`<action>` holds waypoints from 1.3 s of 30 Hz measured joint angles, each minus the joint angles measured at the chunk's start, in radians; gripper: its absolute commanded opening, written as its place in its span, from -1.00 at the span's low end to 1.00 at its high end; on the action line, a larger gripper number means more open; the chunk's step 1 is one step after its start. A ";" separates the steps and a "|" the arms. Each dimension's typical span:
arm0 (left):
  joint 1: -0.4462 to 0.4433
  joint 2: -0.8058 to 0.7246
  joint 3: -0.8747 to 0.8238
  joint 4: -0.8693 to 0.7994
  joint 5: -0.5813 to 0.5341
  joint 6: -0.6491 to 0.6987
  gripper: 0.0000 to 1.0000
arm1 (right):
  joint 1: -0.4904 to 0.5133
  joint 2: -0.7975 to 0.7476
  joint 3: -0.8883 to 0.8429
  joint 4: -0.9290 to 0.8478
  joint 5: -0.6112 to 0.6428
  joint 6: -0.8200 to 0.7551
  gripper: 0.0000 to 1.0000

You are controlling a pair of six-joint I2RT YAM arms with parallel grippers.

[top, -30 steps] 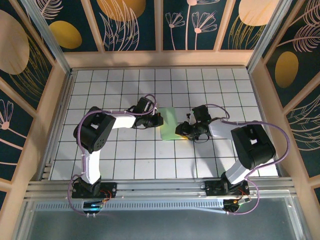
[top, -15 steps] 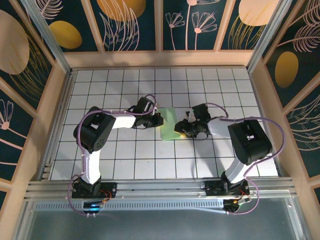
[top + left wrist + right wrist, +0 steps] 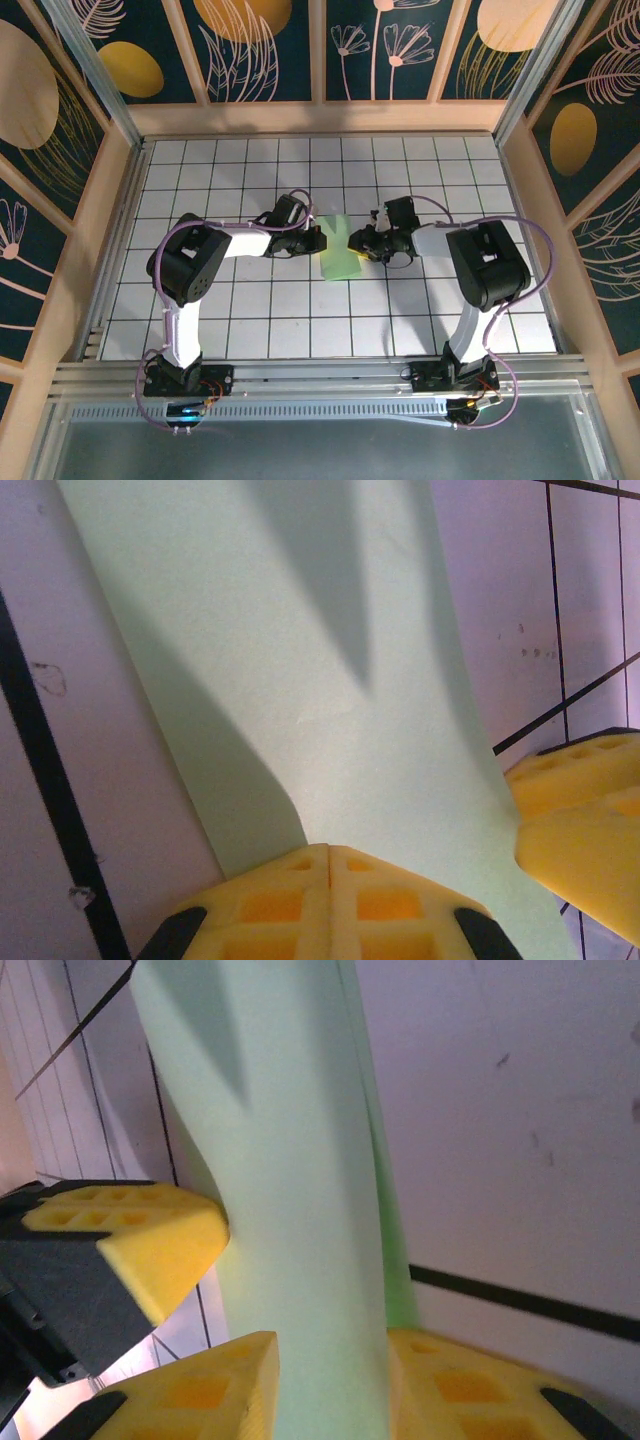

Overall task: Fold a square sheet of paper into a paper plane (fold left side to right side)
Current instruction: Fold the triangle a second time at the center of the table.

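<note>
The square sheet of paper [image 3: 338,252] lies mid-table as a narrow pale-green strip, folded over on itself. My left gripper [image 3: 318,240] is shut, and its joined fingertips [image 3: 330,852] press down on the sheet [image 3: 330,660] at its left edge. From the right, my right gripper [image 3: 358,243] reaches the sheet's right edge. Its jaws stand apart, and the folded sheet lies nearly flat under its two yellow fingers [image 3: 200,1390]. The right gripper [image 3: 330,1380] is over the sheet's loose right edge. The left gripper's finger [image 3: 130,1240] shows just beyond.
White grid tiles [image 3: 250,320] cover the table, with wooden walls [image 3: 90,230] on three sides. Both arms meet at the centre, their purple cables [image 3: 540,250] looping above them. A metal rail [image 3: 320,385] runs along the near edge.
My right gripper has moved away from me and slightly left onto the sheet's right edge, and its jaws have narrowed. The left gripper has stayed shut in place.
</note>
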 measured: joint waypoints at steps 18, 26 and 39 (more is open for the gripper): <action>0.000 -0.007 -0.001 -0.002 -0.008 0.000 -0.83 | -0.029 0.054 0.052 0.010 -0.034 -0.026 -0.90; -0.002 -0.157 -0.061 -0.035 -0.042 0.026 -0.56 | -0.029 0.037 0.044 0.000 -0.033 -0.005 -1.00; -0.225 -0.406 -0.127 -0.122 -0.182 0.198 -0.16 | -0.027 -0.037 -0.013 -0.005 -0.010 0.112 -1.00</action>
